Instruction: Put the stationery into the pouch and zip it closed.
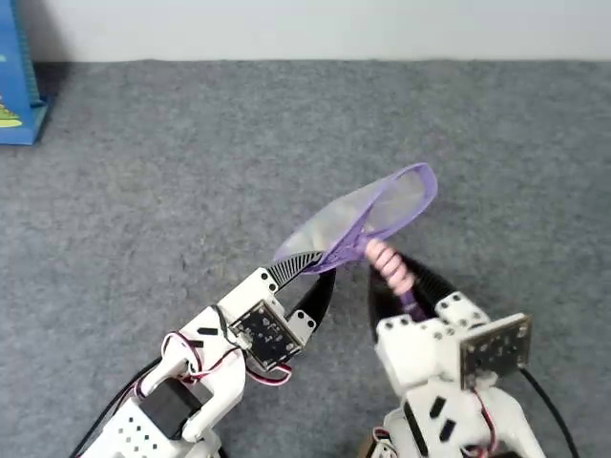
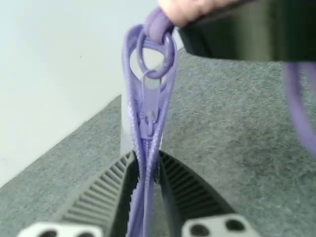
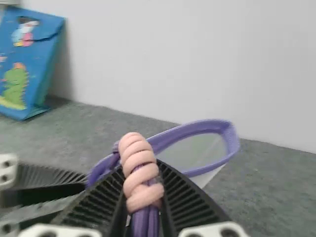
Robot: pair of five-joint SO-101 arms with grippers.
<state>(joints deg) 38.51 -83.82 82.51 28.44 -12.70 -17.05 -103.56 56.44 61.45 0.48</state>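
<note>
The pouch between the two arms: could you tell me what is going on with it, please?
Both arms hold the purple pouch up off the grey table. The left hand is clamped on its zipper edge near the slider, and the right hand grips the pink coil on the pull. The mouth is open at the far end, so zipping is not done. Whether stationery is inside cannot be seen.

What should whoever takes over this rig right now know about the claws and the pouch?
Left claw: shut on the zip end of the pouch.
Right claw: shut on the pink coiled pull cord.
The pouch is held up between them with its mouth open. The zip slider sits close to the left claw.
Contents: cannot tell.
Left to do: draw the zip closed.
</note>
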